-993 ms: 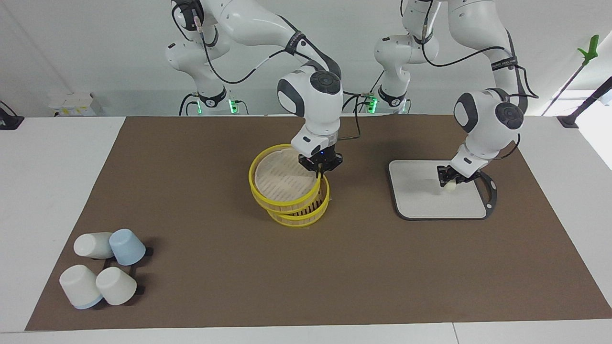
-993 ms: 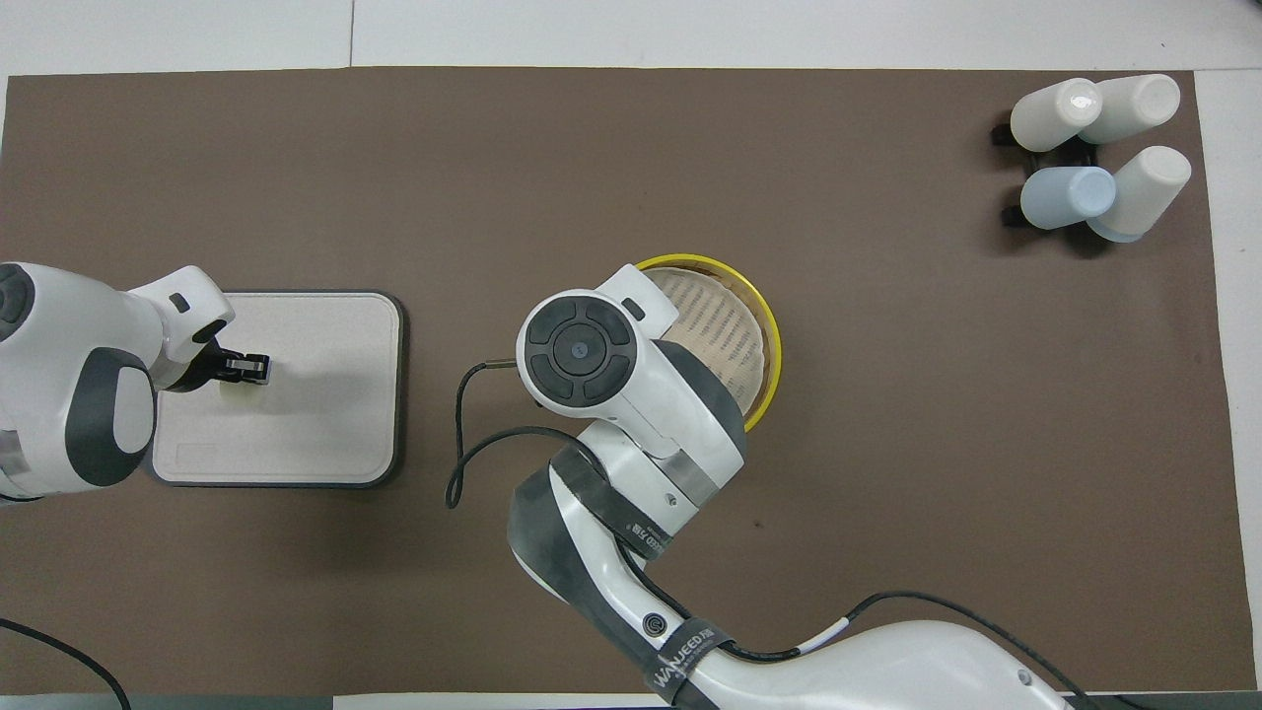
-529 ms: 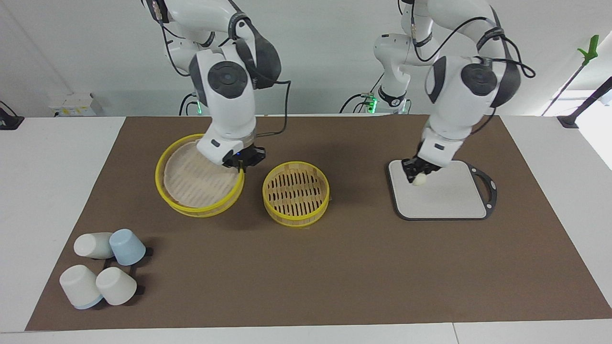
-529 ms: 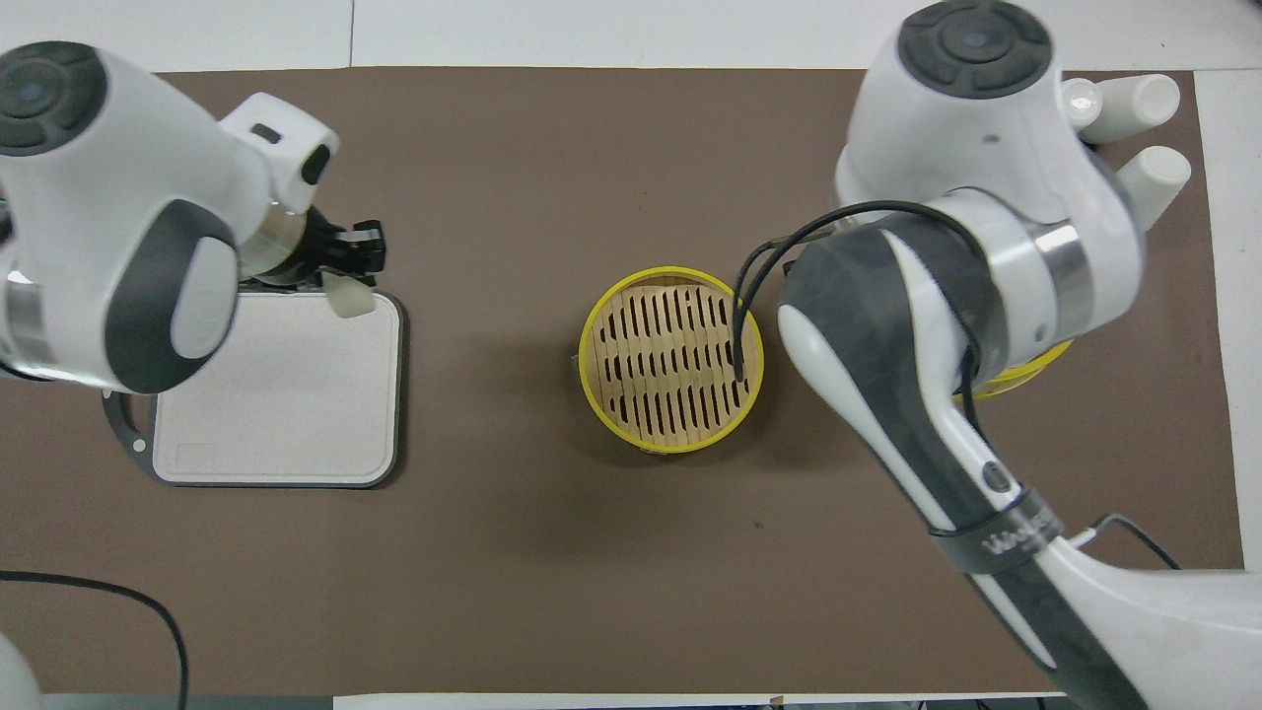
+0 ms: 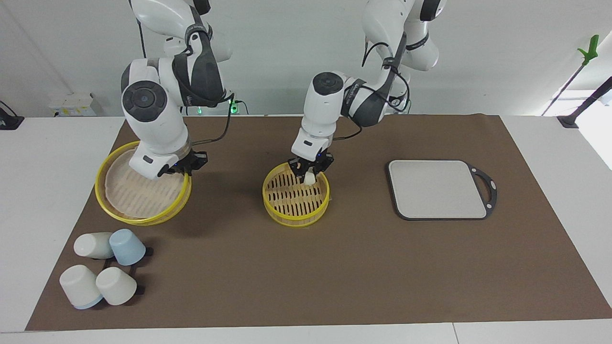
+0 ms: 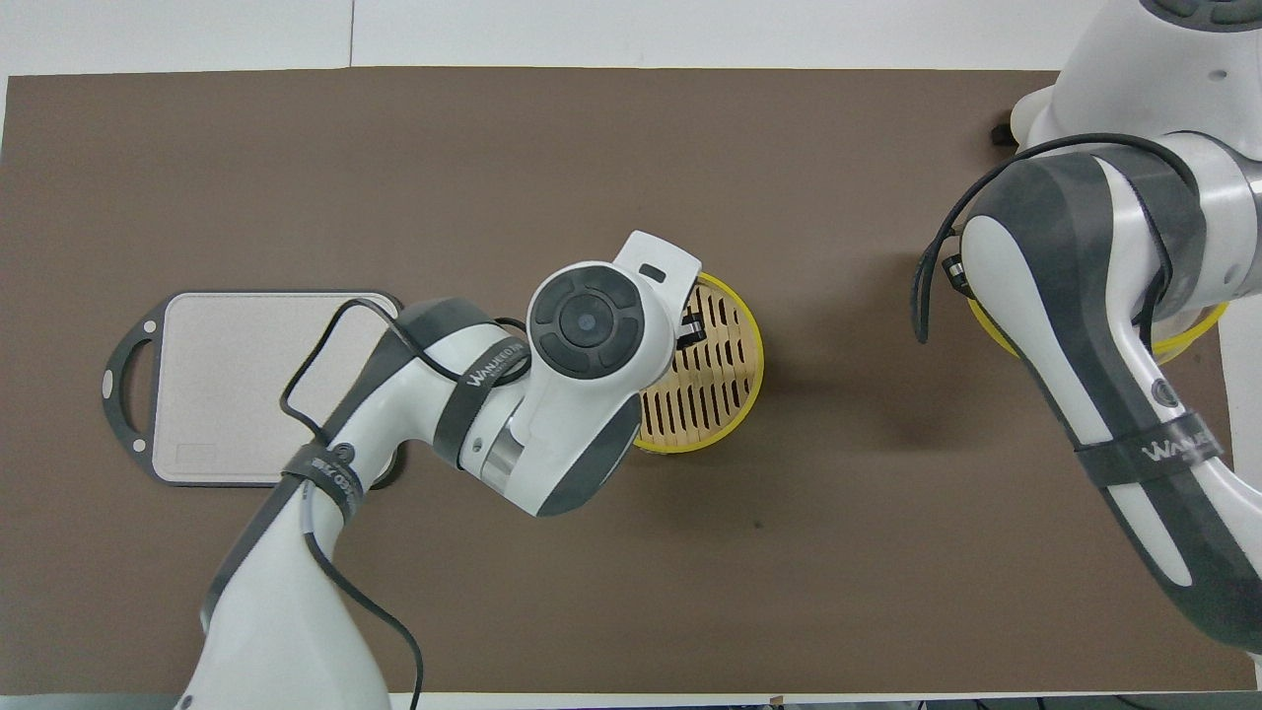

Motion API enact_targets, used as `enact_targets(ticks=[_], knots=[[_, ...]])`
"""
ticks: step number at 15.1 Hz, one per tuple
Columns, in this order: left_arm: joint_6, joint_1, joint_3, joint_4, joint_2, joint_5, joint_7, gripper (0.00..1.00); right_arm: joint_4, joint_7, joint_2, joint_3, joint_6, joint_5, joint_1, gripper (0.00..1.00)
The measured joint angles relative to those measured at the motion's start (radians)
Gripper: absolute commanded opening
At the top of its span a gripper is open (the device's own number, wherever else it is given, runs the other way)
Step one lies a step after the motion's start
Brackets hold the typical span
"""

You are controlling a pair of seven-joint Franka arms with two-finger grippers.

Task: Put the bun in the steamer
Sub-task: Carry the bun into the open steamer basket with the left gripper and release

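Note:
The steamer basket (image 5: 296,203) with yellow rims stands open mid-mat; it also shows in the overhead view (image 6: 715,394). My left gripper (image 5: 310,173) is shut on the cream-white bun (image 5: 310,178) and holds it in the air above the basket. In the overhead view the left gripper (image 6: 690,325) and wrist hide the bun. My right gripper (image 5: 185,168) is shut on the rim of the steamer lid (image 5: 138,193), held tilted high over the mat toward the right arm's end. Only a sliver of the lid (image 6: 1198,330) shows from overhead.
A grey rectangular board (image 5: 437,188) with a dark handle lies bare toward the left arm's end, also in the overhead view (image 6: 266,385). Several upturned white and blue cups (image 5: 103,267) stand at the corner farthest from the robots at the right arm's end.
My left gripper carried the bun from over the board to the steamer basket. My right gripper moved the lid farther toward the right arm's end.

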Motion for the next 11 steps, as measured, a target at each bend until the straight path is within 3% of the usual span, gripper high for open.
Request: enact_targets(ticks=[3,4,6,7,11], knots=[[0.085,-0.013,0.007,-0.011,0.068,0.0,-0.007,0.41,-0.021,-0.007,-0.006,0.003,0.012,0.0,-0.005,0.0],[0.094,-0.013,0.011,-0.011,0.077,0.0,-0.007,0.54,-0.027,-0.007,-0.009,0.006,0.016,0.0,-0.005,0.0],[0.097,-0.013,0.015,-0.01,0.078,0.0,-0.007,0.96,-0.037,-0.007,-0.012,0.009,0.022,0.0,-0.004,0.0],[0.097,-0.013,0.015,-0.009,0.077,0.0,-0.008,1.0,-0.04,-0.007,-0.014,0.009,0.023,0.0,-0.004,0.0],[0.065,-0.01,0.02,-0.004,0.059,0.0,-0.025,1.0,-0.047,-0.007,-0.022,0.01,0.025,0.0,-0.004,0.0]])
